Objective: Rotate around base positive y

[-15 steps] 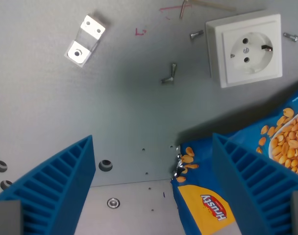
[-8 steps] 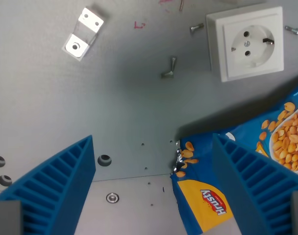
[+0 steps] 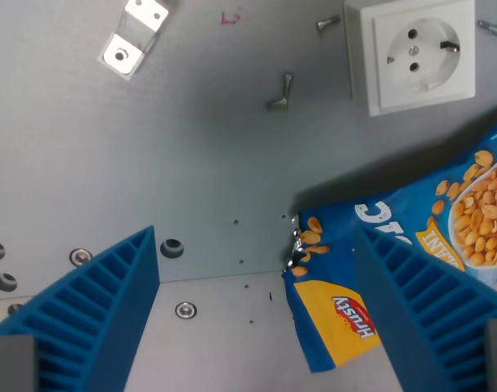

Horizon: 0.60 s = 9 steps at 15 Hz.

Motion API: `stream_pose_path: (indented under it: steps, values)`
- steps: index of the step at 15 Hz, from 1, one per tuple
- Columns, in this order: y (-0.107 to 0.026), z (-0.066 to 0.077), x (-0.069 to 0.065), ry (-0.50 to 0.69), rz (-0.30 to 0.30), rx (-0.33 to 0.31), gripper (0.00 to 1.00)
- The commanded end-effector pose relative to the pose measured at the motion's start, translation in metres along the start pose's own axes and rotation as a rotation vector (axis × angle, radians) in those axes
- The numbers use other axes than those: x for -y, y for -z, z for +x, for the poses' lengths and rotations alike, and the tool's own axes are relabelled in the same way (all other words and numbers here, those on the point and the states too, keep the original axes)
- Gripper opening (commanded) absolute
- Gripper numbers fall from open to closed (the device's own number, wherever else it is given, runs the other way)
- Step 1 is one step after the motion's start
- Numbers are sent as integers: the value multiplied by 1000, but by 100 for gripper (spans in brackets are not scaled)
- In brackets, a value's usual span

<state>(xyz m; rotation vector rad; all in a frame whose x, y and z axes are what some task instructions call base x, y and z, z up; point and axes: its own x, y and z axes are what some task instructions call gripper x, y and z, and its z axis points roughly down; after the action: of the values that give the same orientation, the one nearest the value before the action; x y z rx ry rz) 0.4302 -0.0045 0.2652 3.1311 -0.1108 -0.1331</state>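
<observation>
**Operator:** List what the wrist view holds.

**Cataloguer:** Item one: your gripper [image 3: 252,314]. Two blue ribbed fingers [image 3: 89,314], one at lower left of the wrist view and one at lower right, spread wide apart with nothing between them but bare surface and the bag's corner. It pinches nothing.

Item two: the grey metal counter [image 3: 150,163], filling the view. A seam runs across its lower part, with a lighter panel below. You will see small round holes and screw heads [image 3: 184,309] along that seam.

Item three: a blue peanut bag [image 3: 379,261], lying flat at the right. A yellow label patch sits near its lower left corner, and pictured peanuts run towards the right edge. The right finger covers part of it; whether the two touch cannot be told.

**Operator:** And further out?

**Cataloguer:** Item four: a white wall socket [image 3: 412,55], top right, face up, well apart from the bag.

Item five: a bent metal bracket [image 3: 134,37], top left, cut off by the upper edge.

Item six: loose screws. One [image 3: 281,91] lies near the top middle, one [image 3: 329,24] just beside the socket's left side, one [image 3: 490,28] at its right.

Item seven: a small red mark [image 3: 230,18] on the counter, near the top edge.
</observation>
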Motion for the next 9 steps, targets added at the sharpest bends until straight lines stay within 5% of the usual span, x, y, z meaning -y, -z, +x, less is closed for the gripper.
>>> stream_pose_path:
  steps: [1,9]
  values:
    - [6,8,0,1,-16,205,100]
    - [6,8,0,1,-23,311,100]
